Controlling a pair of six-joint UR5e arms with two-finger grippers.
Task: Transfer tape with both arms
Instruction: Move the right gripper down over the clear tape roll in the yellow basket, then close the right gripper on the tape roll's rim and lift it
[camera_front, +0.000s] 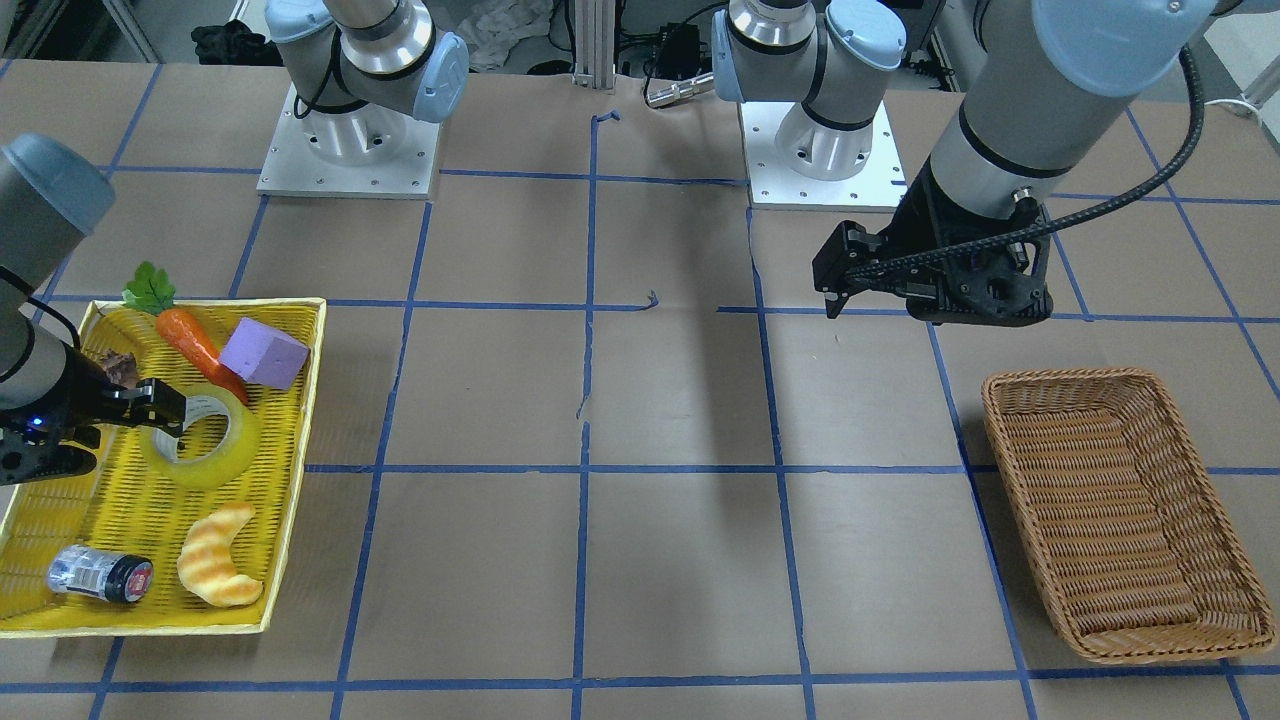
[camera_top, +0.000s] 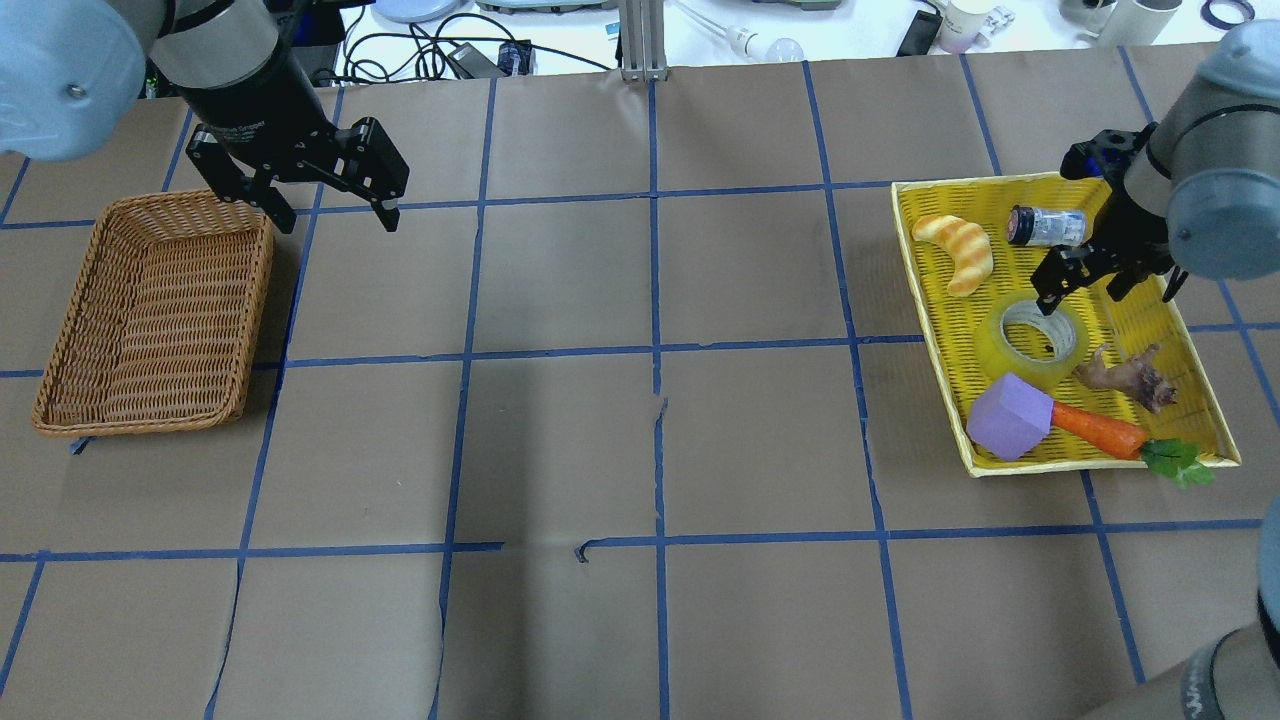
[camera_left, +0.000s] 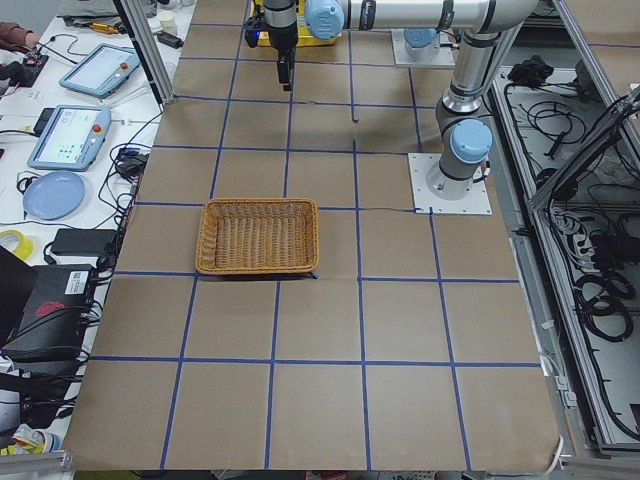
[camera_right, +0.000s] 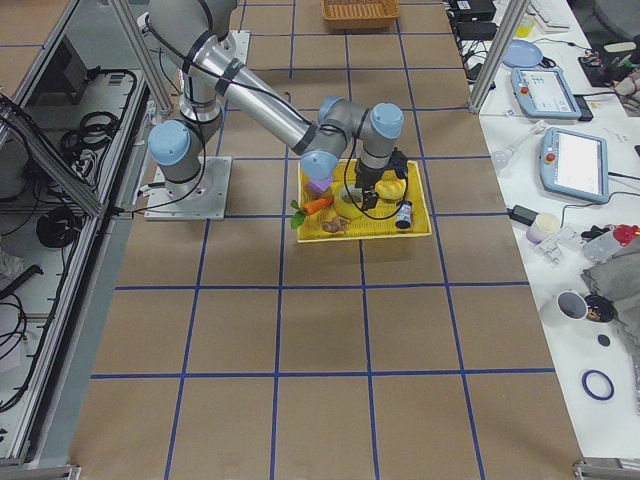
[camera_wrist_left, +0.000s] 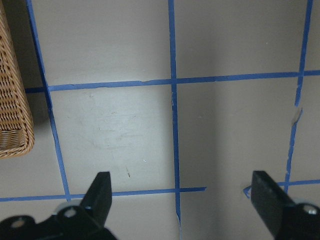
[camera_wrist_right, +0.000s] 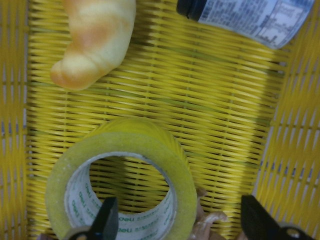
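The tape (camera_top: 1006, 350), a yellow-green roll with a pale core, lies flat in the yellow tray (camera_top: 925, 300). It also shows in the front view (camera_front: 228, 455) and the right wrist view (camera_wrist_right: 150, 150). My right gripper (camera_top: 1078, 288) is open and low over the roll. In the right wrist view (camera_wrist_right: 180, 225) one finger is over the core hole and the other is outside the roll's wall. It also shows in the front view (camera_front: 168, 412). My left gripper (camera_top: 335, 208) is open and empty, above the table beside the wicker basket (camera_top: 255, 300). It also shows in the front view (camera_front: 880, 305) and the left wrist view (camera_wrist_left: 182, 200).
The tray also holds a striped croissant (camera_top: 960, 250), a small bottle (camera_top: 1045, 225), a purple block (camera_top: 1008, 417), a carrot (camera_top: 1095, 428) and a brown root-like piece (camera_top: 1130, 375) beside the tape. The wicker basket (camera_front: 1000, 470) holds nothing. Brown paper with blue tape lines covers the table.
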